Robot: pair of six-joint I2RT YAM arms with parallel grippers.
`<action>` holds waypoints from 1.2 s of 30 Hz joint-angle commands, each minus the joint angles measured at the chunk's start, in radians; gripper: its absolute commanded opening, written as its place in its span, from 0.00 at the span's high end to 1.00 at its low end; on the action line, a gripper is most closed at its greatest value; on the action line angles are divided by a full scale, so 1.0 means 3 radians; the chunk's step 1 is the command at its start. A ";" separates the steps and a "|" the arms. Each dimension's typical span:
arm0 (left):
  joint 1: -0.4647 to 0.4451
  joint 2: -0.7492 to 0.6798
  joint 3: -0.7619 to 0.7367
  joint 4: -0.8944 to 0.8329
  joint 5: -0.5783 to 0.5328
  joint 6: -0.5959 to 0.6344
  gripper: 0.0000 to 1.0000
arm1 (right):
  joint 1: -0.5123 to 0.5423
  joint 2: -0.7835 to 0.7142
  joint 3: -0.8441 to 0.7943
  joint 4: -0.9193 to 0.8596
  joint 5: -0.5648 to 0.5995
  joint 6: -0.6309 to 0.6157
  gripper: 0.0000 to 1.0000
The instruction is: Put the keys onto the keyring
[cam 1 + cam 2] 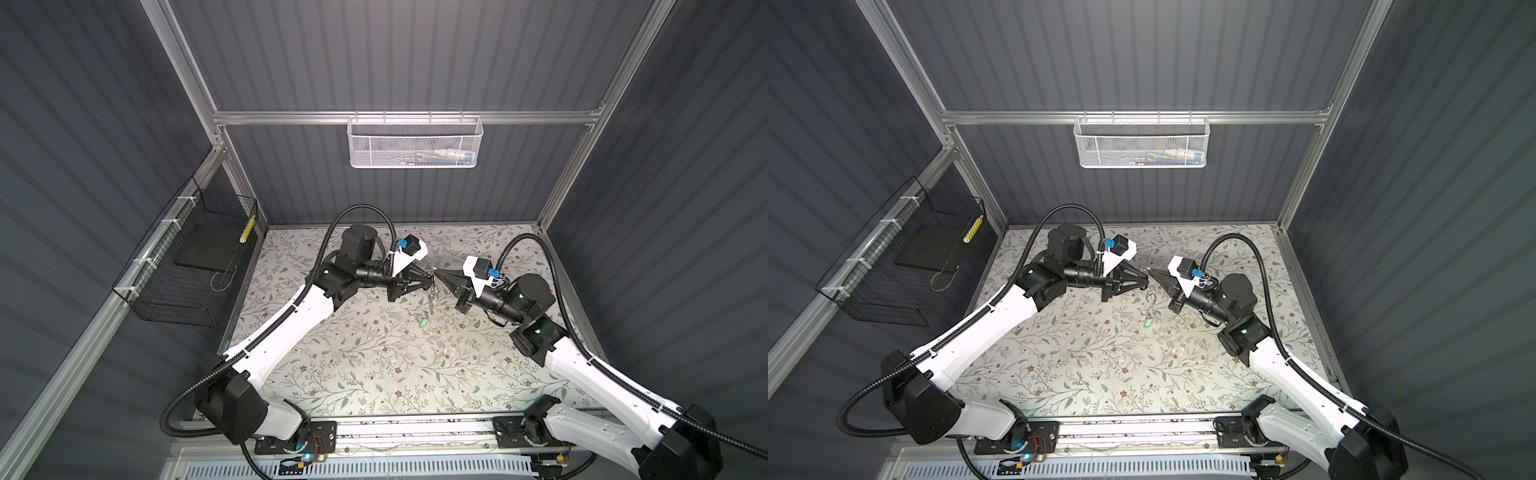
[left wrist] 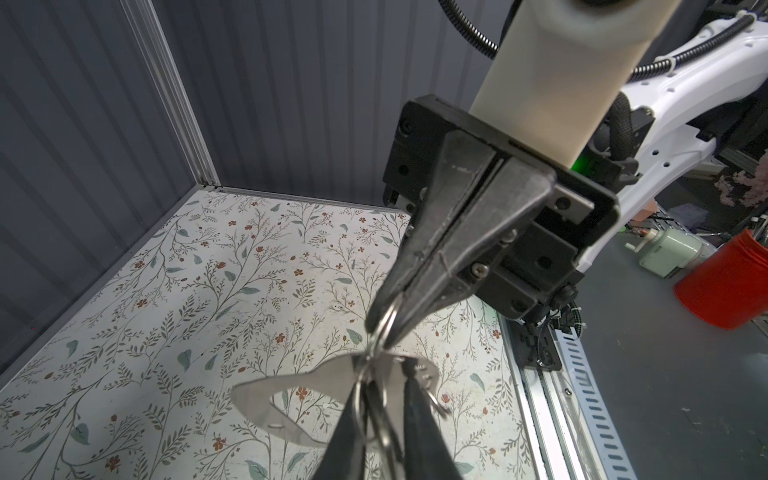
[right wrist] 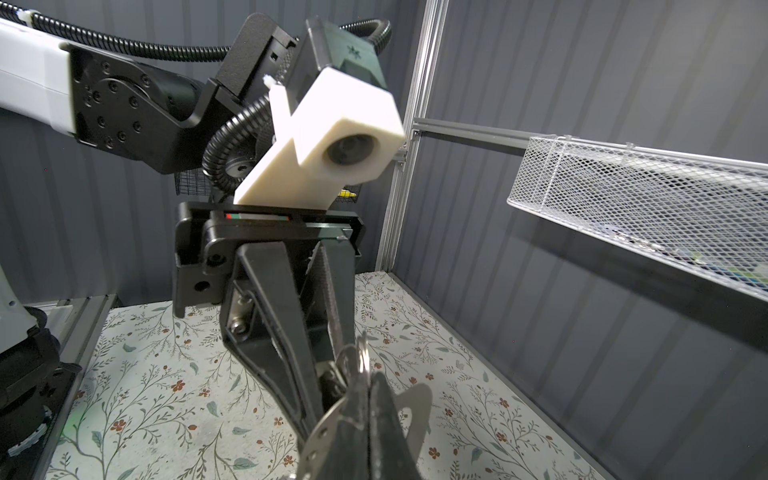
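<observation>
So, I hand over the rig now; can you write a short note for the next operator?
Left gripper: jaws shut on the keyring, held above the mat.
Right gripper: jaws shut on a metal ring, tip to tip with the left.
Green tag: below the tips; hanging or lying, cannot tell. The key: not made out.
Done: keyring picked up.
Left: threading the keys on.

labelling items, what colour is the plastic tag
Green; the tag shows best in a top view.

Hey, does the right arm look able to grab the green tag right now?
Probably not yet. The right gripper is shut on the keyring, tip to tip with the left gripper. Nothing covers the green tag, though.
</observation>
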 commanded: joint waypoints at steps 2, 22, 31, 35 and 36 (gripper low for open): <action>-0.0048 0.0081 0.0130 -0.0167 0.0024 0.0107 0.89 | -0.0008 -0.0029 -0.0037 0.0255 0.0005 0.0089 1.00; -0.0101 0.0349 0.0539 -0.0541 0.0237 0.0324 1.00 | -0.0017 -0.0008 -0.0056 0.0306 -0.0106 0.0104 1.00; -0.0091 0.0357 0.0947 -0.1300 -0.0162 0.0845 1.00 | -0.0173 -0.0224 -0.0128 -0.0095 -0.0315 -0.0047 1.00; -0.0086 0.0381 0.1047 -0.1471 -0.0242 0.0954 1.00 | -0.0207 -0.0271 -0.0102 -0.0264 -0.0431 -0.0125 1.00; -0.0086 0.0392 0.1074 -0.1520 -0.0263 0.0984 1.00 | -0.0216 -0.0279 -0.0104 -0.0263 -0.0450 -0.0122 1.00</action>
